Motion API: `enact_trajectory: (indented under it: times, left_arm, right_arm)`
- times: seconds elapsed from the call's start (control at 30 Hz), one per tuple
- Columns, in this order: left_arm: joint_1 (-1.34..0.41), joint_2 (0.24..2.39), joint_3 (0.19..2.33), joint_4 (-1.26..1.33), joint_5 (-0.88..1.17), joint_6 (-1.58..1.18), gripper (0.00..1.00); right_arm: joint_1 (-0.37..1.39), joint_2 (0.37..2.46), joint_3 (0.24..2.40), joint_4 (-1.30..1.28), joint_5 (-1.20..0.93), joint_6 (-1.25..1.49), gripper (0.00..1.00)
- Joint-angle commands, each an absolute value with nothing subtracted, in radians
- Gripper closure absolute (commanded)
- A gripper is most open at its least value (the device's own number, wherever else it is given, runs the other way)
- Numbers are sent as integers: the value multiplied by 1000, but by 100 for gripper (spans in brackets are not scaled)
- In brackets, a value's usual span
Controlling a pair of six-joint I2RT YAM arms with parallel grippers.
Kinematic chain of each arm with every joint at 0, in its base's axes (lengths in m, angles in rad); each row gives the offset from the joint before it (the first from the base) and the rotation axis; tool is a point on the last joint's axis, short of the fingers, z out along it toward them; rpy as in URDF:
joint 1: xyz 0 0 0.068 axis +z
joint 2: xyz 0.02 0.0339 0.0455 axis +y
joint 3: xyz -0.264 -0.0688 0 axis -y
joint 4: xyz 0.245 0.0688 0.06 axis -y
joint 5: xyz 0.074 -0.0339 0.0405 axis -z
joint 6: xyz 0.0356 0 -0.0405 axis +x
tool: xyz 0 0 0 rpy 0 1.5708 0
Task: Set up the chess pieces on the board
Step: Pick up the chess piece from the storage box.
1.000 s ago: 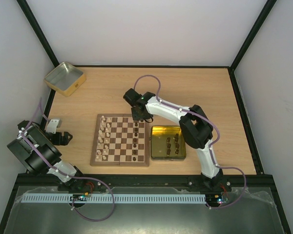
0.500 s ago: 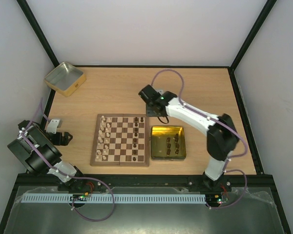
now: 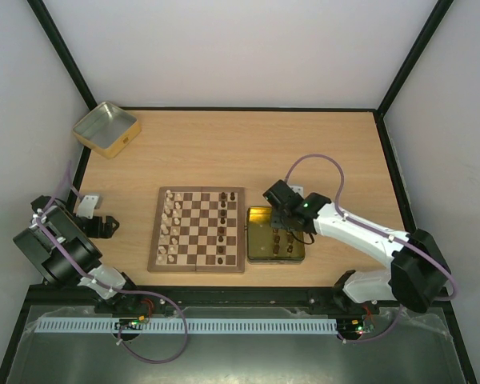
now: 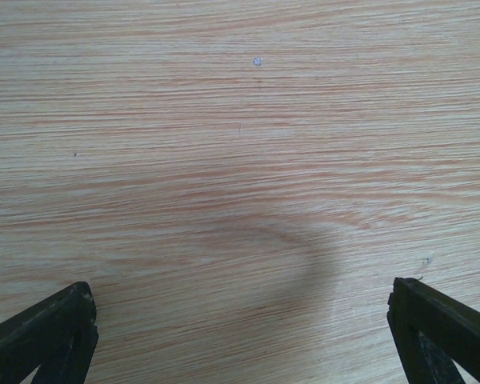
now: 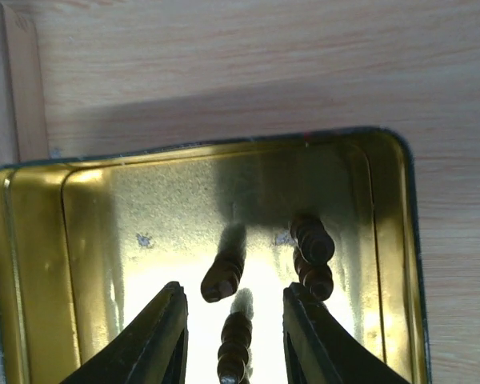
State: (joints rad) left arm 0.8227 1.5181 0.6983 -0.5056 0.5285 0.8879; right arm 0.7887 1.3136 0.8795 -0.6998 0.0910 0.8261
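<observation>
The pale wooden bench carries a flat checked wooden chessboard with a brown rim near the middle of its near edge. A yellow-gold rectangular tin sits just beside the chessboard's right edge, and a silvery square tin is at the far left corner. The right hand hovers over the gold tin, fingers partly spread, pinching nothing. The left hand, spread wide, hangs over bare bench by the near left corner. Pale cream turned pieces stand along the chessboard's left edge. Dark brown pieces stand near its right edge, and more sit in the gold tin.
</observation>
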Motion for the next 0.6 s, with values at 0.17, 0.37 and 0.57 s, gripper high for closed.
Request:
enact_trajectory:
  times: [0.17, 0.37, 0.57]
  left_arm:
    - [816, 1546, 616, -586, 406, 847, 1]
    - [816, 1542, 607, -577, 399, 840, 1]
    - [816, 1540, 604, -576, 396, 839, 1]
  right_arm:
    - [837, 1304, 760, -557, 57, 885, 69]
    - [851, 1335, 751, -538, 54, 874, 69]
    - [851, 1363, 744, -529, 60, 868, 69]
